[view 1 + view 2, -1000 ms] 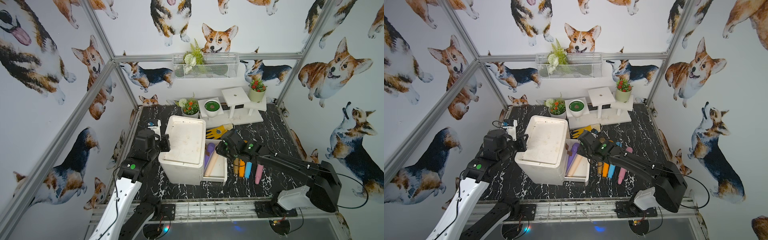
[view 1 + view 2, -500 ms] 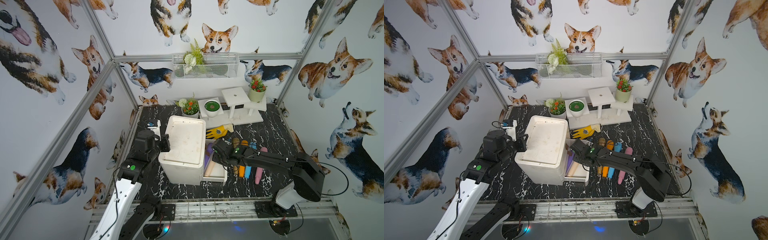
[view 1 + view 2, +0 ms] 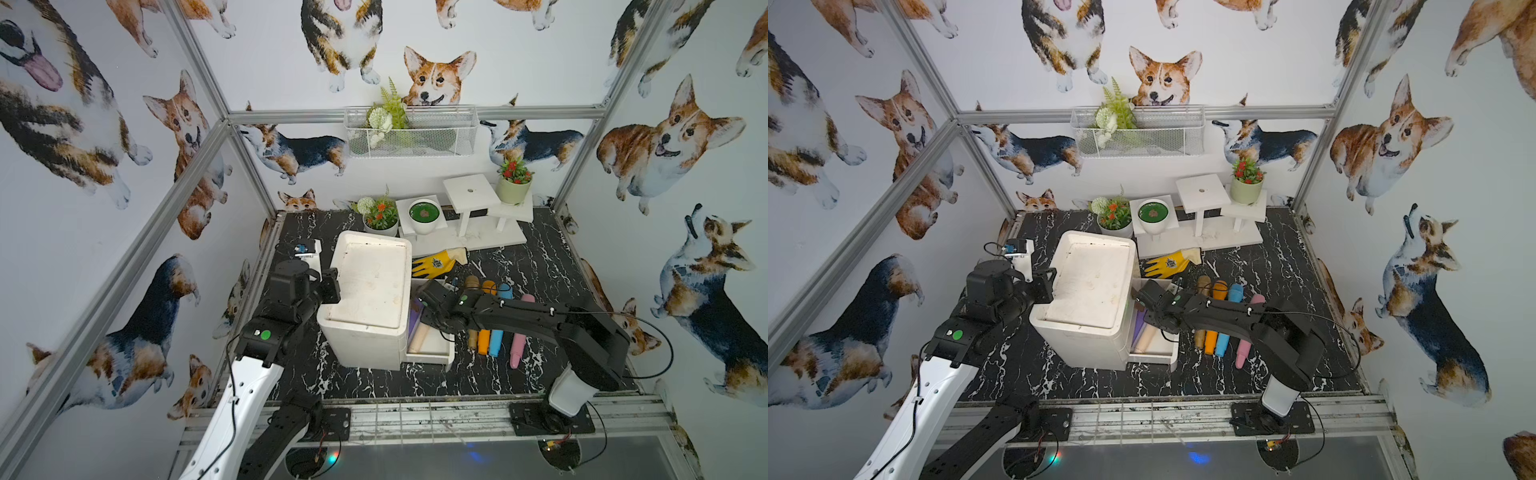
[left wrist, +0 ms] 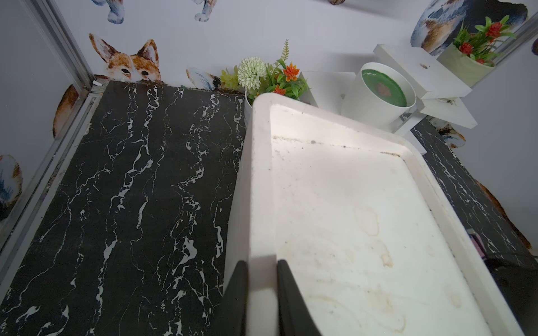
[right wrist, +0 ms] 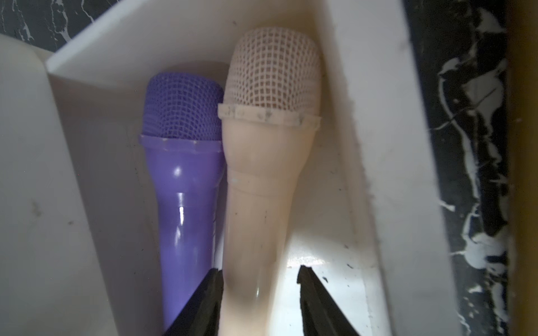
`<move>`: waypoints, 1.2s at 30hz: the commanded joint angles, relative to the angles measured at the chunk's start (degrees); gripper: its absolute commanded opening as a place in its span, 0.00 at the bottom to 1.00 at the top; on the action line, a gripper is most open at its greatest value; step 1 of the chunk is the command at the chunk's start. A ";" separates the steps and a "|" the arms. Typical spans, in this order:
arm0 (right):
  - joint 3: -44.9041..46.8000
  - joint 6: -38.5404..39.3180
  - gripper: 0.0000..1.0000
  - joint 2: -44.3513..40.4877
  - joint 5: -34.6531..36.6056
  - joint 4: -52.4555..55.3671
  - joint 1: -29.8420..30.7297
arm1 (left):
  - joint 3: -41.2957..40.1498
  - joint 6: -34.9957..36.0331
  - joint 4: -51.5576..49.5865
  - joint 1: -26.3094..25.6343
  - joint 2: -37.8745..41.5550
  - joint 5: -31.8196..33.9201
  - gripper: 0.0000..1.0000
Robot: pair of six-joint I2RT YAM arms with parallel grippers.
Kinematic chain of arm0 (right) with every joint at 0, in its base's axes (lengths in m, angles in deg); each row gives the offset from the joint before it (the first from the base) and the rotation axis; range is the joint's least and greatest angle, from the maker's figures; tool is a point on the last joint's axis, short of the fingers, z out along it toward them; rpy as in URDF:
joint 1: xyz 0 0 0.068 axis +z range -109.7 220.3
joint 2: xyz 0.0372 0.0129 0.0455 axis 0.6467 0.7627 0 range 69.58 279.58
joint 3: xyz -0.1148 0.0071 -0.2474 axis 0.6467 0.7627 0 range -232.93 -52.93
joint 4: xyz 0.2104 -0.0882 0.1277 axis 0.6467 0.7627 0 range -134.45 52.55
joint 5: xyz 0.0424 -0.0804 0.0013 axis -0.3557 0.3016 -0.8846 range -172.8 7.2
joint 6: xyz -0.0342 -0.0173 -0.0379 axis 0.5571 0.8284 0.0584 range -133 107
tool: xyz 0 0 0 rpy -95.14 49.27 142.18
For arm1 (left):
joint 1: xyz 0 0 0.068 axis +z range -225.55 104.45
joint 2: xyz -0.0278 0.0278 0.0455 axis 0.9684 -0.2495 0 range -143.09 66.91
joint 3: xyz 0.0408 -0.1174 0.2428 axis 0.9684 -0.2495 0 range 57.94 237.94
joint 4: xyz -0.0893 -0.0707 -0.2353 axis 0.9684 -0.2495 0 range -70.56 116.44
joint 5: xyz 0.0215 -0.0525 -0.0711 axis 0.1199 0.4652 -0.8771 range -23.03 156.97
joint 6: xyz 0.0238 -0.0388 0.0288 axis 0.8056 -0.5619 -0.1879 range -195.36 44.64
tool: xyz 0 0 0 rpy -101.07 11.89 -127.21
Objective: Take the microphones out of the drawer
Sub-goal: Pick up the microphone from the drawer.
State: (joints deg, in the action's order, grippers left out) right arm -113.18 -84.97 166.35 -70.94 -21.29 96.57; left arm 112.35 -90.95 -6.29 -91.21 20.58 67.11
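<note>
A white drawer unit (image 3: 370,282) stands mid-table with its bottom drawer (image 3: 430,358) pulled out. Inside lie a purple microphone (image 5: 183,174) and a cream microphone (image 5: 262,189), side by side; both show in a top view too, the cream one (image 3: 419,337) nearer the arm. My right gripper (image 5: 259,270) reaches down into the drawer, open, its fingers either side of the cream handle: one finger touches it, the other stands off with a gap. My left gripper (image 4: 261,262) is shut on the raised rim of the unit's top (image 4: 349,218).
Right of the drawer, under my right arm, lie several microphones in a row: brown (image 3: 472,337), orange (image 3: 483,344), blue (image 3: 496,345), pink (image 3: 517,349). A yellow glove (image 3: 436,262) lies behind the drawer. Plant pots and a white stand (image 3: 469,195) line the back wall.
My right arm has swung left from above the row of microphones and lowered its gripper into the drawer around the cream microphone. The left arm has not moved.
</note>
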 commanded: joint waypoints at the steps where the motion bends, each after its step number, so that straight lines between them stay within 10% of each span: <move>1: -0.32 -0.72 0.48 1.02 0.12 -1.10 0.16 | -0.62 -0.23 -9.98 0.10 -0.54 -0.03 0.05; 36: -1.31 2.45 0.28 0.44 -0.36 -1.29 0.13 | -0.80 -0.43 -10.16 0.10 -0.50 0.28 0.06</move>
State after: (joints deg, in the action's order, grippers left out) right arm -113.55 -84.90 167.86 -72.32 -23.30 96.63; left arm 112.42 -90.56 -6.44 -91.21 20.47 67.13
